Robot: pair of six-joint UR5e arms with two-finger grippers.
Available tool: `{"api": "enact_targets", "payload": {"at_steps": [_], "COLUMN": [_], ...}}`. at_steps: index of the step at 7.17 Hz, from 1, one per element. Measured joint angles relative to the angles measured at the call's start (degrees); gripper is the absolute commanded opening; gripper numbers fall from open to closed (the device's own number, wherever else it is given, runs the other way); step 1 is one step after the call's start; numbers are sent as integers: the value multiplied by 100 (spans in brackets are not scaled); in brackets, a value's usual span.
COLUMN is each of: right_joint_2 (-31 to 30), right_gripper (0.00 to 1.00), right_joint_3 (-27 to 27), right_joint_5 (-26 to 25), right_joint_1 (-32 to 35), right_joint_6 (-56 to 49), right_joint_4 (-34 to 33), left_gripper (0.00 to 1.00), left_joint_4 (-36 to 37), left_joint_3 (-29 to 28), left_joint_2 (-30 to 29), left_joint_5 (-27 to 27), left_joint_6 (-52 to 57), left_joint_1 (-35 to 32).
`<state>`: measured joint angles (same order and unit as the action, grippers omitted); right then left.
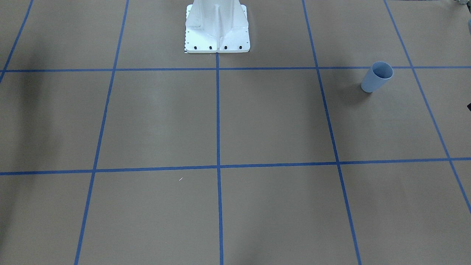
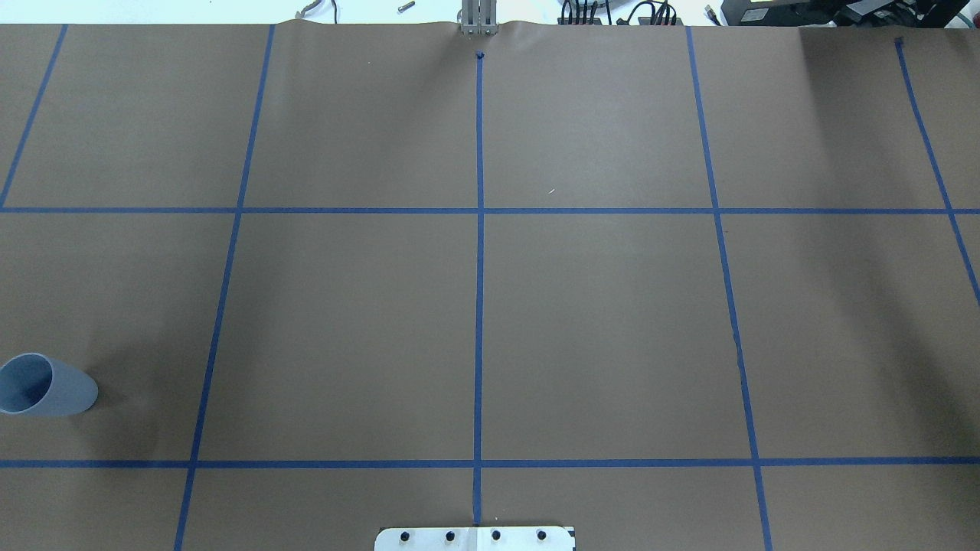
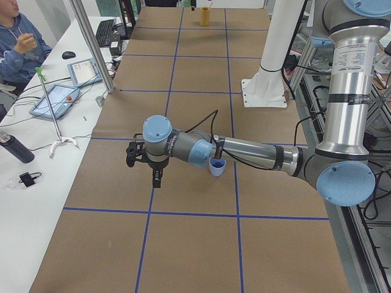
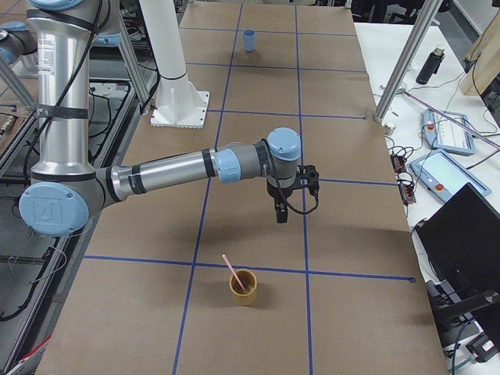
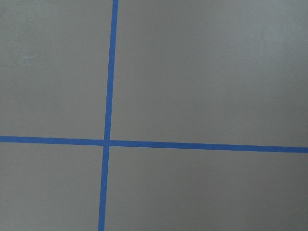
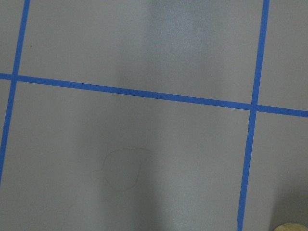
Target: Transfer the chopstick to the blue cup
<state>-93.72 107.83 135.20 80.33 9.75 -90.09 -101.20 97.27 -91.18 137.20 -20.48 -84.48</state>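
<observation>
The pale pink chopstick (image 4: 233, 272) stands tilted in a yellow cup (image 4: 243, 287) near the table's right end. The blue cup (image 1: 377, 76) (image 2: 42, 385) stands upright near the left end, and my left forearm partly covers it in the exterior left view (image 3: 216, 166). My left gripper (image 3: 157, 179) hangs over the table a little past the blue cup, fingers pointing down. My right gripper (image 4: 281, 216) hangs above the table, short of the yellow cup. Both grippers show only in the side views, so I cannot tell whether they are open or shut. Neither wrist view shows fingers.
The white robot pedestal (image 1: 217, 29) stands at the table's middle rear. Blue tape lines grid the brown table (image 2: 597, 321). A seated person (image 3: 18, 43), tablets and a dark bottle (image 3: 16, 148) are on a side bench. Metal posts (image 4: 406, 62) and a laptop (image 4: 469, 242) flank the table.
</observation>
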Motion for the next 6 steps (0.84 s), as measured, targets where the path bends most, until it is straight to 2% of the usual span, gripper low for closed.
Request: {"api": "enact_targets", "payload": {"at_steps": [6], "right_joint_2": [124], "right_gripper": [100], "right_joint_3": [-68], "right_joint_5": [19], "right_joint_1": [-1], "right_joint_6": [34], "right_joint_4": [17], "left_gripper": [98], "left_joint_4": [-200], "left_joint_3": [128], "left_joint_2": [188], "left_joint_5": [7], "left_joint_6": [-51], "left_joint_1": [1]}}
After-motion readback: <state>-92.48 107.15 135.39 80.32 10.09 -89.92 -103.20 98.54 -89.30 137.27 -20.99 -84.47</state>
